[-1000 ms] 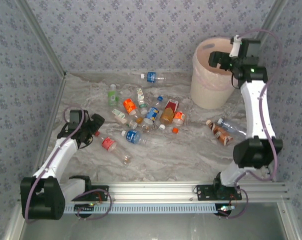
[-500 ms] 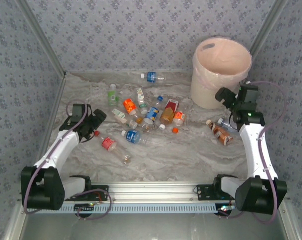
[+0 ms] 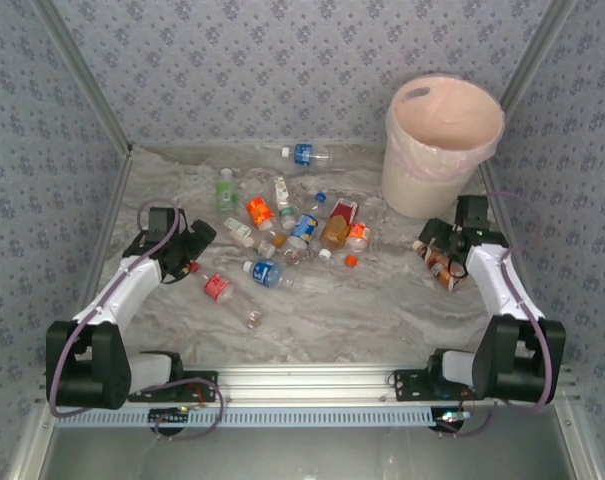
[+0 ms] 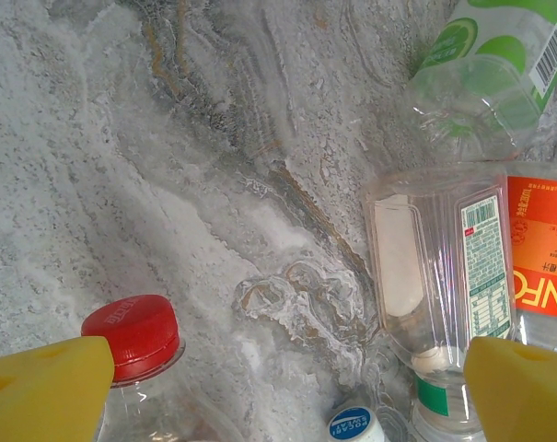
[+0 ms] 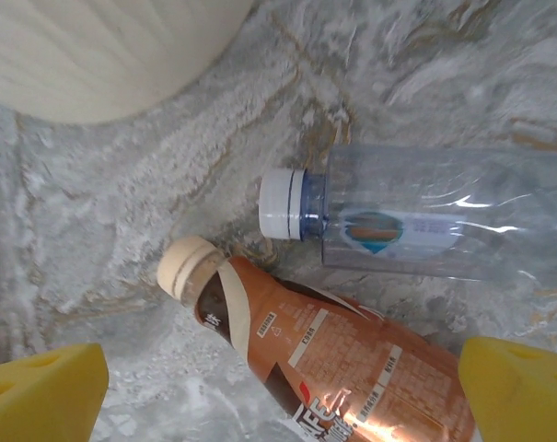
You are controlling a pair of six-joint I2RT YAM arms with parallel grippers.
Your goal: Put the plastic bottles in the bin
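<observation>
The right pincer [image 5: 278,391] is hovering, fingers wide apart, over a brown-labelled bottle [image 5: 333,364] lying near the bin [image 5: 94,46]; a clear white-capped bottle [image 5: 425,226] is crowding alongside; far left of the bin, the left pincer [image 4: 287,387] is gaping over a red-capped bottle [image 4: 131,336], other bottles [image 3: 304,228] cluttering the bench [image 3: 382,300] between.

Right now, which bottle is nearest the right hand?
The brown-labelled bottle with the cream cap, centred below the right hand; the clear white-capped bottle lies farther off.

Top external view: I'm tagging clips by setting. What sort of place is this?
Likely a staged robot test cell: patterned panel walls box in a marble-look table, arms sit on an aluminium rail, plastic bottles lie beside the bin.
</observation>
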